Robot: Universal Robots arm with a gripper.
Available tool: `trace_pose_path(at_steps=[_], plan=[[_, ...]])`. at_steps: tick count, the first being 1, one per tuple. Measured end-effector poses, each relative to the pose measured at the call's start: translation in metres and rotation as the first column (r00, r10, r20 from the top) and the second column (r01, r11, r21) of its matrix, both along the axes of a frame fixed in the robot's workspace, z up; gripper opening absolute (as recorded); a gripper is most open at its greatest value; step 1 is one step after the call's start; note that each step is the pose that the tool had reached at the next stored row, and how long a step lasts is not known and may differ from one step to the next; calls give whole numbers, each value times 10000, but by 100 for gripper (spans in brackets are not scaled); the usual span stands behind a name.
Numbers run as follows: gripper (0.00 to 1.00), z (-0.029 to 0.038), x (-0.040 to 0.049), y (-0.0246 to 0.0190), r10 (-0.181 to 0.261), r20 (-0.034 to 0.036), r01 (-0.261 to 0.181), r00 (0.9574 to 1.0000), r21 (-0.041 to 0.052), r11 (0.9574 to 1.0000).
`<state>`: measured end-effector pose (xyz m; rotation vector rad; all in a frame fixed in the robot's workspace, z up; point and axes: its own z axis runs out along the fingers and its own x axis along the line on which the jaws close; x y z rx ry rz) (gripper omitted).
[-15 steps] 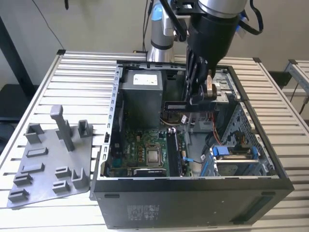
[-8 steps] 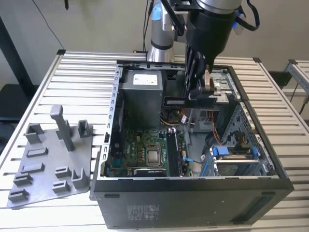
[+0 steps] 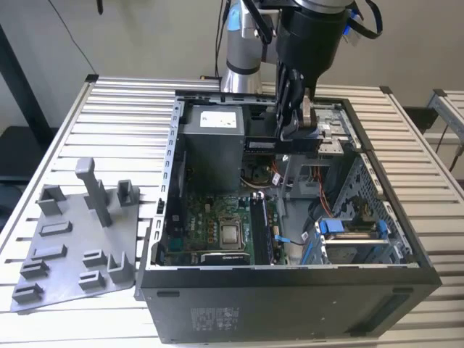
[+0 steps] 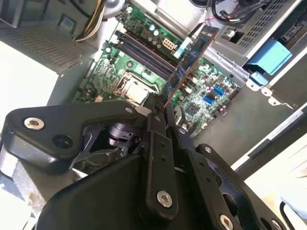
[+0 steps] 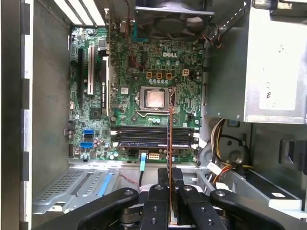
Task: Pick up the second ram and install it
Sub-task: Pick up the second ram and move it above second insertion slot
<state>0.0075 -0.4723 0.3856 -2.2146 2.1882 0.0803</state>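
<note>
Standing by the bench, I see the gripper [image 3: 293, 125] clamped on the second ram [image 3: 274, 145], its jaws pressed to the board's two faces. It holds the stick in the air over the open computer case [image 3: 290, 290]. In the exterior view the power supply [image 3: 210, 141] sits at nine o'clock from the gripper. The memory slots [image 3: 259, 226] lie well apart from it at about seven o'clock, just beside the CPU socket [image 3: 230, 233].

What worries me is the angle. In the exterior view the second ram runs from nine to three o'clock, while the slots run from twelve to six. The first wrist view agrees: the second ram [image 5: 170, 141] shows edge-on and crosses the memory slots [image 5: 153, 136] squarely. Brought down like that, I reckon it would strike the slot walls or nearby components rather than seat.

Even once turned, its notch might face the wrong end, and I cannot tell whether the slot latches stand open. The loose bundle of wires [image 5: 221, 149] near one end of the slots could snag a corner. A hard push might make the thin board slide between the jaws.
</note>
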Motion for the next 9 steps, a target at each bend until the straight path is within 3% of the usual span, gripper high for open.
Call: trace_pose_path(at_steps=[9], plan=[[15, 0, -7, 175, -63, 4, 63, 10000, 1, 10000]])
